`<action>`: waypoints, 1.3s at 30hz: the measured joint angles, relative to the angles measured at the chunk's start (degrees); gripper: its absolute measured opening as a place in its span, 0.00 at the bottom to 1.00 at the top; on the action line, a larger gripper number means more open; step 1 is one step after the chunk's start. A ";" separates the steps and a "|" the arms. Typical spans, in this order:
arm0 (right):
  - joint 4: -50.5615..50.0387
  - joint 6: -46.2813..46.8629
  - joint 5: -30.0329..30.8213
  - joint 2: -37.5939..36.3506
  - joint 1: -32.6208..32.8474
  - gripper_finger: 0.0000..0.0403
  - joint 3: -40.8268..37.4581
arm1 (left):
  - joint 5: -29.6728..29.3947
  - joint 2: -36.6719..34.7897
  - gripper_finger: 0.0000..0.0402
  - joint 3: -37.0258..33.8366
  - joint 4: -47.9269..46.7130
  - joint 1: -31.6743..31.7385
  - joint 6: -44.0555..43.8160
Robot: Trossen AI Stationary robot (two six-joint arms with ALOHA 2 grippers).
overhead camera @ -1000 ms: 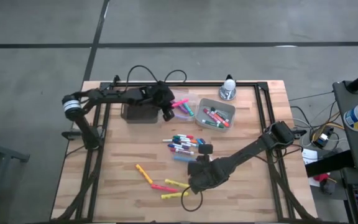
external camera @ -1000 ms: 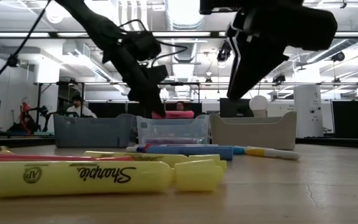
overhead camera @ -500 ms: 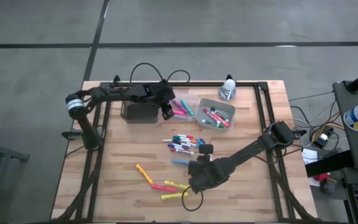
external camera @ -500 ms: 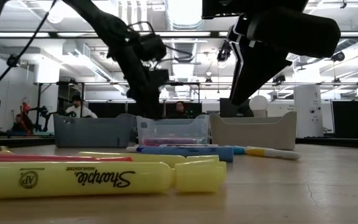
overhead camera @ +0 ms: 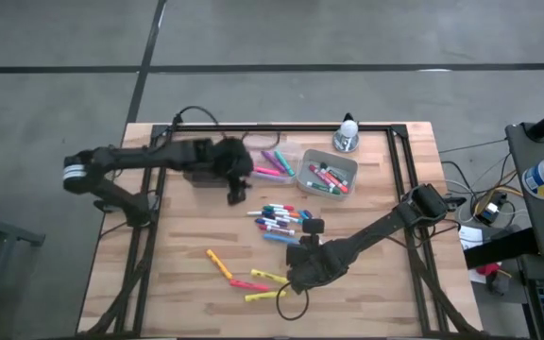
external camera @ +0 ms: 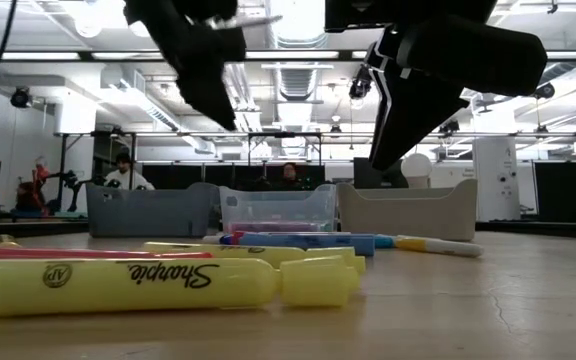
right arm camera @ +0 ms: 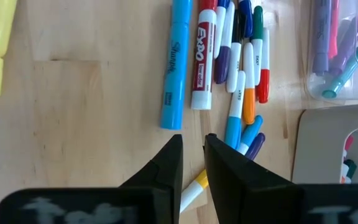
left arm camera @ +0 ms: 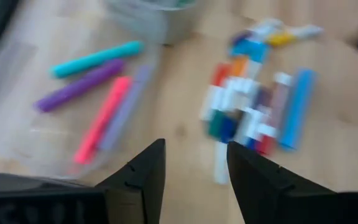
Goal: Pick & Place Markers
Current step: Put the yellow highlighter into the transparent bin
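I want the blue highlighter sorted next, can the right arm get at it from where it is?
Probably yes. The right gripper hangs just short of the blue highlighter, which lies alone beside the marker pile, its one side bare table.
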 joint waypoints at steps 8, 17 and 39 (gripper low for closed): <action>0.02 -0.01 0.05 0.00 0.00 0.15 -0.02 | -0.28 -5.88 0.41 -7.08 0.19 -18.50 -6.98; 0.27 -0.02 0.04 0.00 0.00 0.13 -0.02 | -5.23 -5.86 0.41 -14.26 1.07 -33.42 -15.99; 1.32 -0.44 -0.11 0.00 0.00 0.13 -0.02 | -5.43 -5.58 0.41 -31.53 22.82 -43.76 -16.75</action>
